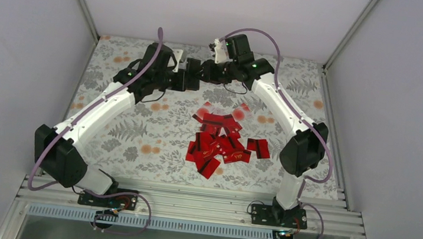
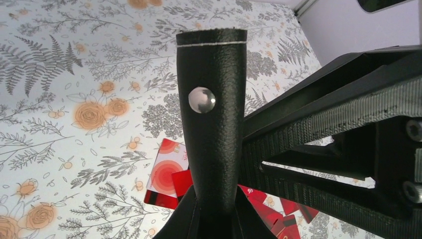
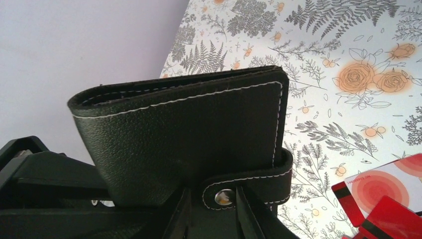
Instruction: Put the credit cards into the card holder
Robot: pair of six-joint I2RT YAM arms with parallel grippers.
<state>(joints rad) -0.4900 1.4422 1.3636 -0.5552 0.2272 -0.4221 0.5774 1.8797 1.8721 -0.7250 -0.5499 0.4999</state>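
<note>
The black card holder [image 3: 189, 134] is closed, its snap tab [image 3: 249, 184] wrapped round one edge, and it is held up above the back of the table. My right gripper [image 3: 214, 201] is closing on it at the tab's snap. In the left wrist view a black strip of the card holder [image 2: 214, 74] with a silver snap rises from between my left gripper's [image 2: 216, 206] fingers, which are shut on it. From above, both grippers [image 1: 193, 73] [image 1: 209, 72] meet at the back centre. The red credit cards [image 1: 221, 144] lie in a loose pile on the table's middle right, also in the wrist views [image 2: 166, 174] [image 3: 383, 194].
The table is covered with a floral cloth [image 1: 137, 129]. Grey walls close in the left, right and back sides. A metal rail [image 1: 188, 203] runs along the near edge by the arm bases.
</note>
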